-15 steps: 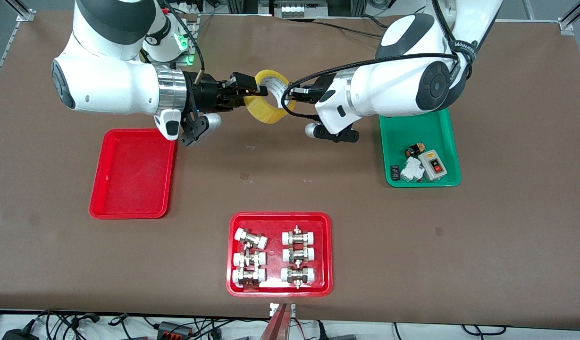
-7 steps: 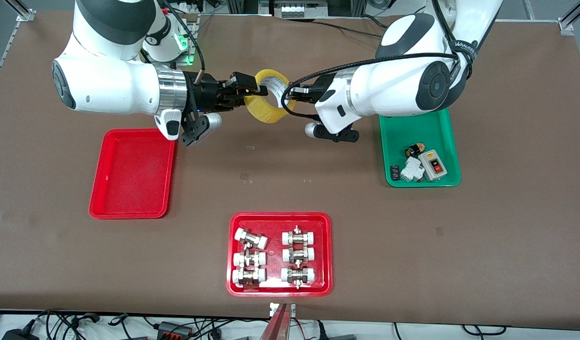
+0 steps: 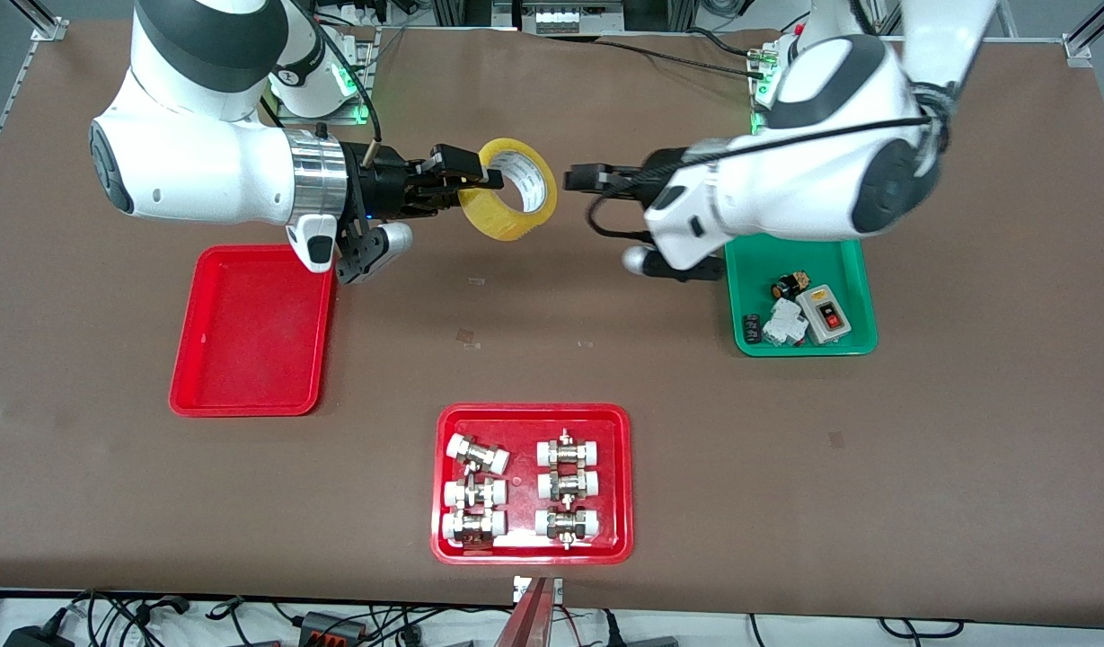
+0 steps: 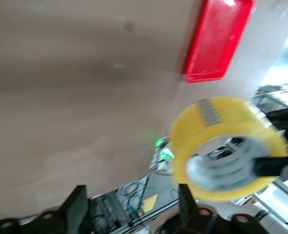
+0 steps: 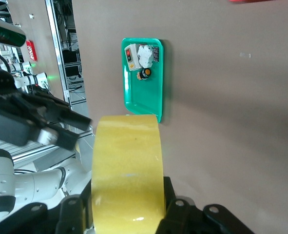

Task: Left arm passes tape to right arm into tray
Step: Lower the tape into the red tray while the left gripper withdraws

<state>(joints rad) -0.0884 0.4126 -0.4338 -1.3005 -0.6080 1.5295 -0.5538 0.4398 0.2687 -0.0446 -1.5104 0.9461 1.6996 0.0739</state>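
Wide roll of translucent yellow packing tape (image 3: pixel 516 189) up in the air over the brown tabletop (image 3: pixel 965 431), pinched at its rim by the black right gripper (image 3: pixel 484 180), clamped tight. Black left gripper (image 3: pixel 577 180) just beside the roll, not touching it, fingers (image 4: pixel 78 207) spread apart with nothing between them. Plain bright red shallow rectangular plastic tray (image 3: pixel 251 332) at the right arm's end of the tabletop, bare inside.

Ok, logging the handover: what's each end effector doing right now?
Left end effector: open, holding nothing, clear of the tape.
Right end effector: shut on the tape.
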